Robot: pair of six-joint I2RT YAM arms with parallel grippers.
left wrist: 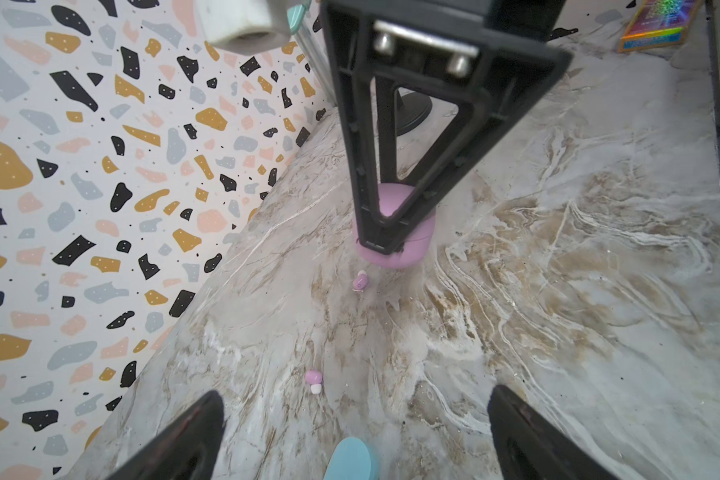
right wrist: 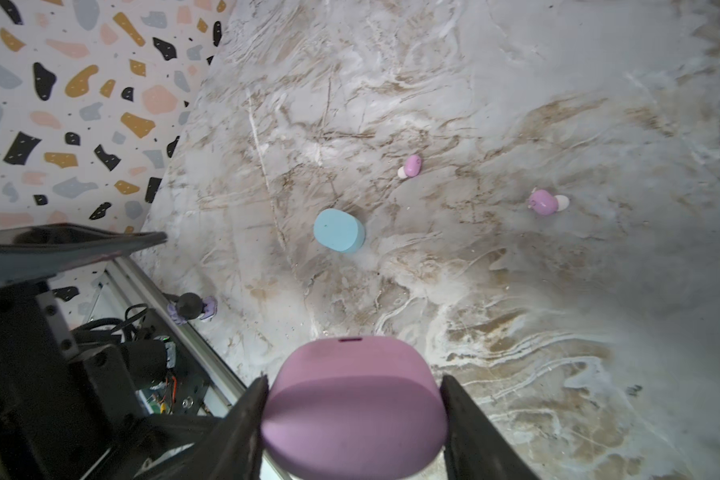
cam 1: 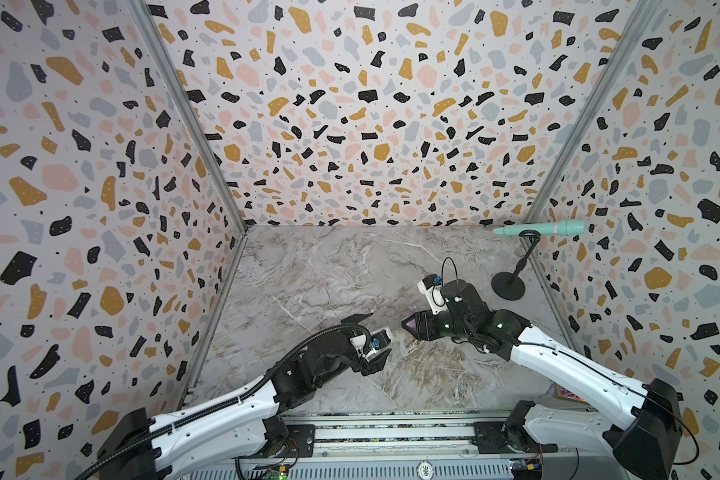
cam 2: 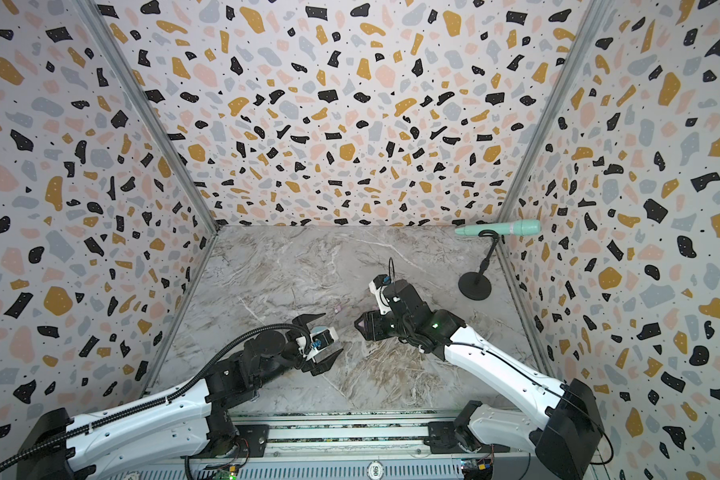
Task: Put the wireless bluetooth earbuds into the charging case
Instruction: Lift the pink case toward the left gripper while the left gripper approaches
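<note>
Pink case (right wrist: 354, 415) lies lengthwise across the clamping right gripper (right wrist: 353, 379).

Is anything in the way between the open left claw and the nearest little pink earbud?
Yes, the blue case. It shows on the marble table between the left gripper and the nearer pink earbud. The blue case lies close below the gripper, on that path. The pink case, held by the right gripper, looks shut.
</note>
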